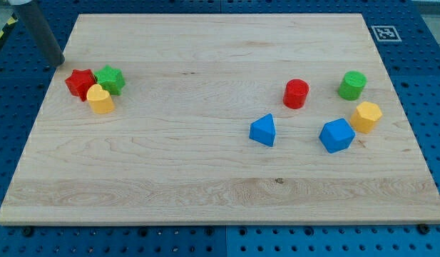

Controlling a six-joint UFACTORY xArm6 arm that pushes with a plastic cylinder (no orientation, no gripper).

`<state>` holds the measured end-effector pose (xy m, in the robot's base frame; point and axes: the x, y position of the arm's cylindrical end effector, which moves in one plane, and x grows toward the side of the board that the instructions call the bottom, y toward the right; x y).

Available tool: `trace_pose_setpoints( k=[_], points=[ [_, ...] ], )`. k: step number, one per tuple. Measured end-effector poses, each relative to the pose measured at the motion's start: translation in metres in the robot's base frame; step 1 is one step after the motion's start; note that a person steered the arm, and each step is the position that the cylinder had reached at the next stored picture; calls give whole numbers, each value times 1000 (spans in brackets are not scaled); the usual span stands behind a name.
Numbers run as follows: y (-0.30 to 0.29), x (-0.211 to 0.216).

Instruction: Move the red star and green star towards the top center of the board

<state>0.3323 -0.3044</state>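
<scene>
The red star [80, 83] lies near the board's left edge, touching the green star [110, 79] on its right. A yellow heart [100, 99] sits just below and touches both. My tip [60, 63] is at the view's upper left, just off the board's left edge, a little above and left of the red star and apart from it.
The wooden board [205, 178] lies on a blue pegboard. On the right stand a red cylinder [296, 93], a green cylinder [352, 85], a yellow hexagon block [366, 116], a blue block [336, 135] and a blue triangular block [263, 130].
</scene>
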Motion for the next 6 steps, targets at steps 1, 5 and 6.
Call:
trace_pose_setpoints(
  k=[1,5,6],
  points=[
    [-1,4],
    [3,89],
    [28,65]
  ],
)
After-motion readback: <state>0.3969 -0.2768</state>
